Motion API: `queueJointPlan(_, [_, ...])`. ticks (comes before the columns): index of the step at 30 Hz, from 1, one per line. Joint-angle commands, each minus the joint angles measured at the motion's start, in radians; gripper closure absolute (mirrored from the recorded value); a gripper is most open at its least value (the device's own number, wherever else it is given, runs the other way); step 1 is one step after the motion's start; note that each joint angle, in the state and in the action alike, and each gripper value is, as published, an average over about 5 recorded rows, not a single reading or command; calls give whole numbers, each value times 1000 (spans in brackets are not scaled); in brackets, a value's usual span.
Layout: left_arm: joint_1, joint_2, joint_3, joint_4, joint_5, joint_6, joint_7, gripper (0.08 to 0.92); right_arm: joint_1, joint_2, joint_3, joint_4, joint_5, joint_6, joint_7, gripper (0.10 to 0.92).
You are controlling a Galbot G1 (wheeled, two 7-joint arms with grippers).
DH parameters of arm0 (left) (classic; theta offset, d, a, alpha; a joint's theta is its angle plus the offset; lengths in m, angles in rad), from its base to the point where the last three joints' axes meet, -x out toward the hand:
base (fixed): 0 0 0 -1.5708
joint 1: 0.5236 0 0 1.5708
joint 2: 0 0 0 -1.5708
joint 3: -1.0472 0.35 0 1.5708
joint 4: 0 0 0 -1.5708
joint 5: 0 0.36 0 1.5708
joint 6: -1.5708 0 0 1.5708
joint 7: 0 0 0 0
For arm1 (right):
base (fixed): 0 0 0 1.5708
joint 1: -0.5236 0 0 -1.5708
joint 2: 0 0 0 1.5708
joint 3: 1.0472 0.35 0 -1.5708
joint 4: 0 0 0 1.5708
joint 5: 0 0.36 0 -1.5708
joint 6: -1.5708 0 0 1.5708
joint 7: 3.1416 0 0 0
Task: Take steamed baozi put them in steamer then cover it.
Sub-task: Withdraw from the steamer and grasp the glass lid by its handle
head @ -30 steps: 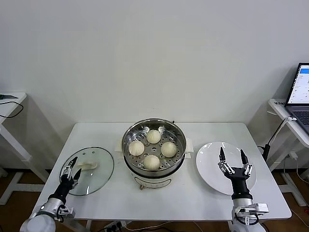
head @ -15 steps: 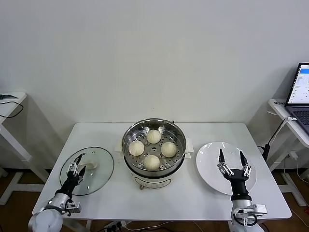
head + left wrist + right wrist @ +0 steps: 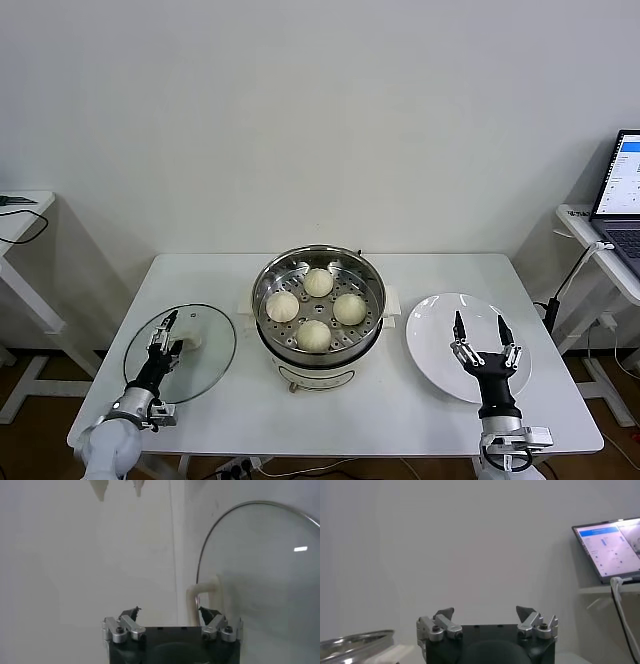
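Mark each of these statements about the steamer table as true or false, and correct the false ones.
1. Four baozi sit inside the steamer. True.
2. The glass cover is on the steamer. False: it lies flat on the table, to the steamer's left.
3. The left gripper is over the cover, near its white handle, jaws open. True.
4. The right gripper holds a bun. False: it is open and empty above the white plate.
5. The plate carries one bun. False: no bun is on it.
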Motion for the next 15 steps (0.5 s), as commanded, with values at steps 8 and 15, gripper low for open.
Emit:
queueJointPlan(8, [-41,-6,14,83,30,36,-57,411,-4,3,-4,-10,-14,14,-1,203])
queueJointPlan(15, [-33,-12,17,70,37,44,-63,610,-1,4,-8,-14,-17,22,-1,203])
